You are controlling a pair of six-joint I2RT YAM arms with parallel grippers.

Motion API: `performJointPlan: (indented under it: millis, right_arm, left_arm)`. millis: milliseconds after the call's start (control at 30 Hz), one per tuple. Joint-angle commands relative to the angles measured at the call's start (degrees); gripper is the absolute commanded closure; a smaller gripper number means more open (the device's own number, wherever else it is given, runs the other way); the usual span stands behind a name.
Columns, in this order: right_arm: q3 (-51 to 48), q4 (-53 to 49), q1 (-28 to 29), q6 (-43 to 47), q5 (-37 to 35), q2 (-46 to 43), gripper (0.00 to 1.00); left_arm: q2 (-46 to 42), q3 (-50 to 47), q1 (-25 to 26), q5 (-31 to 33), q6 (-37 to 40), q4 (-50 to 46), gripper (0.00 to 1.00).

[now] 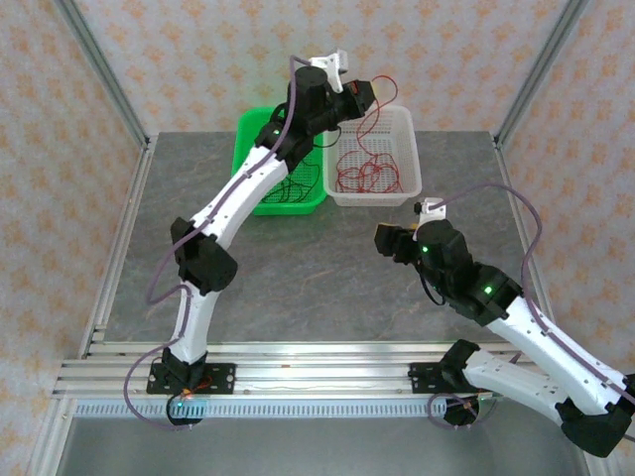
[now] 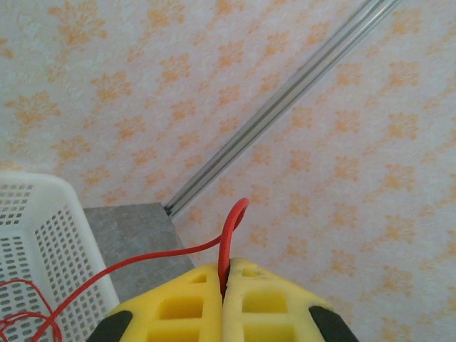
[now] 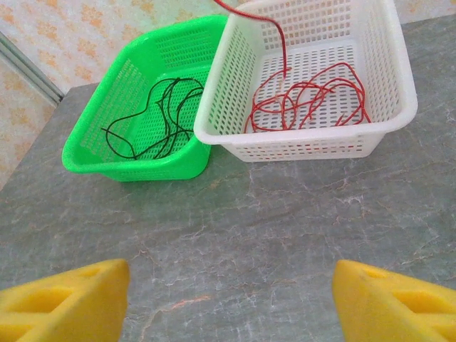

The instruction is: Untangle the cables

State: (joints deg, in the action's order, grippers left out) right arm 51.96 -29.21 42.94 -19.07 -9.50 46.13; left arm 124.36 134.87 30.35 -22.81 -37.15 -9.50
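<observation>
Your left gripper [image 2: 224, 276] is closed tight on one red cable [image 2: 228, 228] and holds it up over the white basket [image 3: 306, 142]. This cable hangs down into the basket, where the other red cables [image 3: 306, 103] lie in a loose heap. The black cables [image 3: 160, 117] lie in the green basket [image 3: 128, 164], just beside. Your right gripper [image 3: 231, 292] is wide open and holds nothing, over the table [image 3: 249, 214].

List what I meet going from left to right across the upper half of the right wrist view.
Grey metal wall rail → green plastic mesh basket holding thin black cables → white plastic mesh basket holding thin red cables.
</observation>
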Motion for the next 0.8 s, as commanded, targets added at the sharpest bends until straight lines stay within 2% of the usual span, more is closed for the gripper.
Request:
performJointPlan:
  millis: [0,300,533,767]
  right_arm:
    - [-0.46,-0.85,-0.18,-1.50,-2.54,-0.30,0.26]
    - [-1.50,-0.85,-0.16,-3.05,-1.91,0.63,0.26]
    - [-2.67,-0.56,-0.14,-4.24,-1.32,0.37,0.26]
    - [-3.01,-0.67,-0.16,-4.57,-1.48,0.37,0.26]
  left_arm:
    - [3.14,1.70,-1.37,-2.66,1.90,5.21,1.00]
    - [11.48,0.83,-2.44,-1.98,0.69,11.55,1.00]
    - [18.44,-0.40,-2.49,-1.63,-1.87,14.06,1.00]
    - [21.98,-0.66,-2.49,-0.03,-1.27,14.67,1.00]
